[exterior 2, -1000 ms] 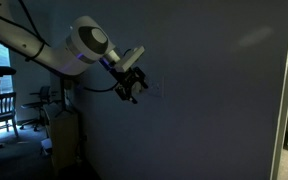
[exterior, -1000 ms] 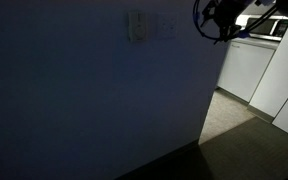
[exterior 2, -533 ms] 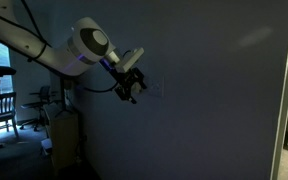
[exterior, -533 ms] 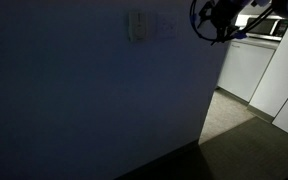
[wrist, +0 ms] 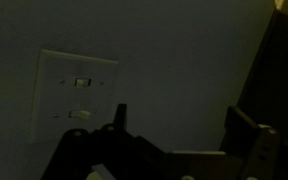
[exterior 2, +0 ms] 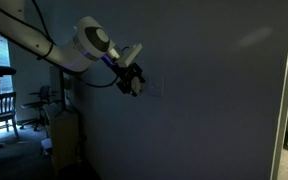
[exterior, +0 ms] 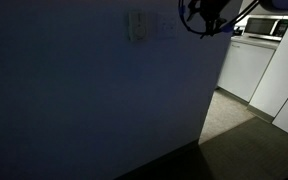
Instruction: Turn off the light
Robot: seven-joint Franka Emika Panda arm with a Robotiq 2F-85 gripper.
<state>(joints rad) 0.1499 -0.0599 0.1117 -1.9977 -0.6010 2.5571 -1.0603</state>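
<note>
on a smooth wall [wrist: 174, 45], rectangular switch plate [wrist: 76, 98], black gripper [wrist: 177, 118] nearby

Very dim, grainy views; only the doorway and a window are lit.

No text, label, brand, number or sign is showing legibly in any view. The switch plate [wrist: 76, 97], sitting in the left half of the wrist view, is appearing too dim and blurred for any marking on it to be read.
</note>
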